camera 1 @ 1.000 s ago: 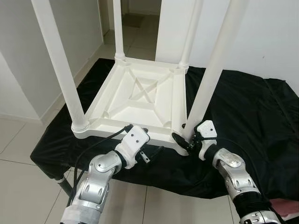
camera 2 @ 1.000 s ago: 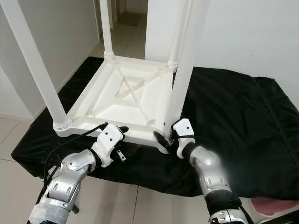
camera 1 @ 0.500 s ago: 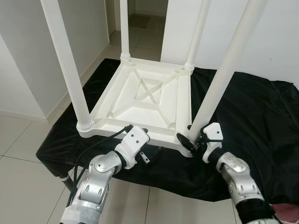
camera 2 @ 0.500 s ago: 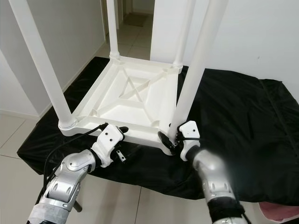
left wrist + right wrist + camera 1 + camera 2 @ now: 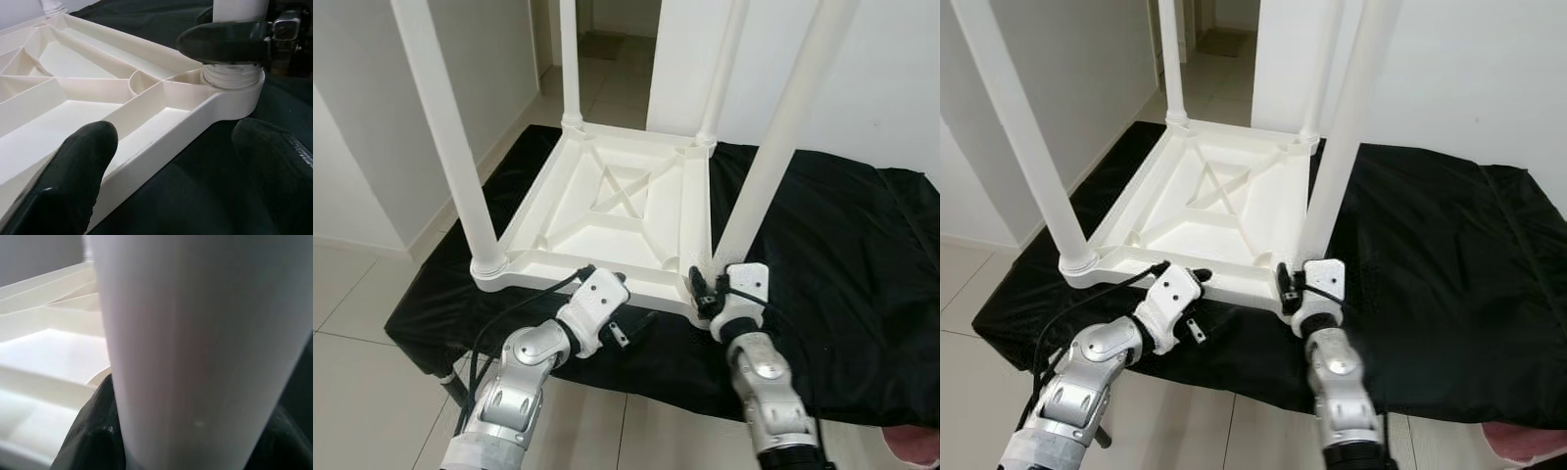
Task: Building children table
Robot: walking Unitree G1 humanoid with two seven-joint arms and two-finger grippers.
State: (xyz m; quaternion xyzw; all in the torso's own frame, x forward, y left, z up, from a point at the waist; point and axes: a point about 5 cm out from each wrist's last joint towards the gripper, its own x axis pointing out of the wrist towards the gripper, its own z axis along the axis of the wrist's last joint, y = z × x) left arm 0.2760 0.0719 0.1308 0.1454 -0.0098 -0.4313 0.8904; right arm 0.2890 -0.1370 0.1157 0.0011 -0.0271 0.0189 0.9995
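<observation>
Four white legs rise from the upturned white table top [image 5: 617, 211], which lies ribbed side up on a black cloth [image 5: 832, 264] spread over a low surface; the cloth hangs over the near edge toward the pale tiled floor [image 5: 362, 313]. Behind the table a white wall [image 5: 891, 88] stands on the robot's right and an open doorway [image 5: 607, 39] leads to more tile; a bit of pink shows at the lower right corner of the head views. The near right leg [image 5: 773, 166] stands in its corner socket; the right gripper [image 5: 708, 292] is clamped around the base of that leg, one black finger [image 5: 220, 43] wrapping it just above the threaded collar, and in the right wrist view the leg [image 5: 195, 347] blocks almost everything, with dark finger at either side. The left gripper [image 5: 628, 318] is at the near rim of the table top, between the near left leg [image 5: 445, 137] and the gripped one; its fingers are spread apart, one fingertip [image 5: 78, 176] against the rim and the other over the cloth, holding nothing. A black cable [image 5: 524, 308] loops from the left wrist down past the cloth's edge.
</observation>
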